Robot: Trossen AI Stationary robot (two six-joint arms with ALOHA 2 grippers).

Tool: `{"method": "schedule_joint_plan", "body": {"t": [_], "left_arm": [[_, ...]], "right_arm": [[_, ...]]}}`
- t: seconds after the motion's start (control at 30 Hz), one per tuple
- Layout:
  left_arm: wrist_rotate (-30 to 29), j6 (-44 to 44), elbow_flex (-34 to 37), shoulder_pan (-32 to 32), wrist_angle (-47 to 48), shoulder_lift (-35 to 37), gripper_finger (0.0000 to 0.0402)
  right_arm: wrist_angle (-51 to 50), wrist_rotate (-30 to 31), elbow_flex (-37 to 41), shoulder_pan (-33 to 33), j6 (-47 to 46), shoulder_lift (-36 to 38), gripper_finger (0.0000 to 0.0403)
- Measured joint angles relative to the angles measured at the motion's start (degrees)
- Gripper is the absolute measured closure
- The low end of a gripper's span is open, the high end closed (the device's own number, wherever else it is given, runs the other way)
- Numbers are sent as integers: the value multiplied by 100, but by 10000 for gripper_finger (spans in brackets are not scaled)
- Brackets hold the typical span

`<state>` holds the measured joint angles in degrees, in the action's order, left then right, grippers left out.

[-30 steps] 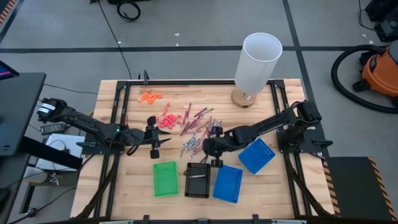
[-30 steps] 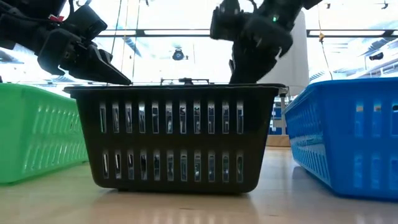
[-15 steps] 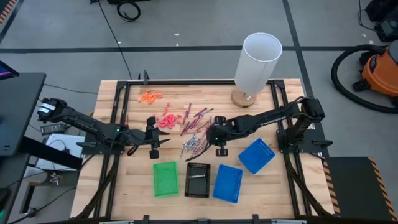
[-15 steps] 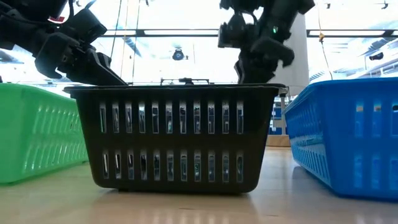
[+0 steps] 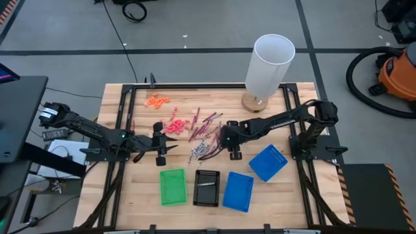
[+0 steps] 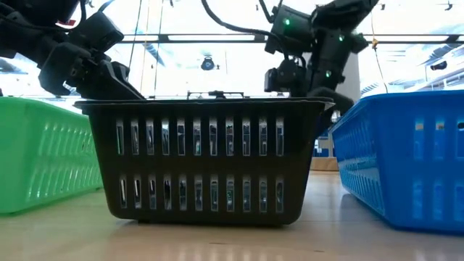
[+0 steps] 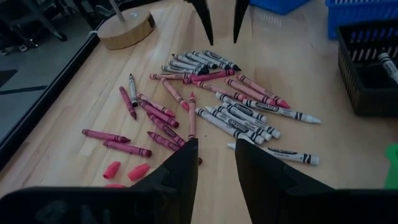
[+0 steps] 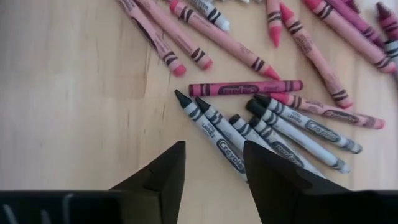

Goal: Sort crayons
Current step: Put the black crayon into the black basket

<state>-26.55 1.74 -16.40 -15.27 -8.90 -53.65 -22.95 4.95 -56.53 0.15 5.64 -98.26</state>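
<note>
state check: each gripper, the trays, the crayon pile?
left gripper: open, empty, beside the crayon pile
right gripper: open, empty, over grey crayons
crayon pile: loose on table, red and grey mixed
black tray: upright, one grey crayon inside
green tray: upright, looks empty
blue trays: upright, no crayons visible

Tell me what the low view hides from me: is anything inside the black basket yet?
Observer: Yes, the high view shows one grey crayon lying in the black basket.
Operator: Is the right gripper carrying one?
Observer: No. The right gripper is open and empty, above the loose grey crayons.
Operator: And the left?
Observer: The left gripper hovers open and empty on the opposite side of the loose crayons.
</note>
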Motion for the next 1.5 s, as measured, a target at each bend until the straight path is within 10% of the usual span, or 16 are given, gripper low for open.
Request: {"method": "schedule_joint_plan", "body": {"t": [1.5], "left_arm": [[-2,247,0,0,214,2,285]], "right_arm": [[1243,-337,955,-180,192,4,246]]}}
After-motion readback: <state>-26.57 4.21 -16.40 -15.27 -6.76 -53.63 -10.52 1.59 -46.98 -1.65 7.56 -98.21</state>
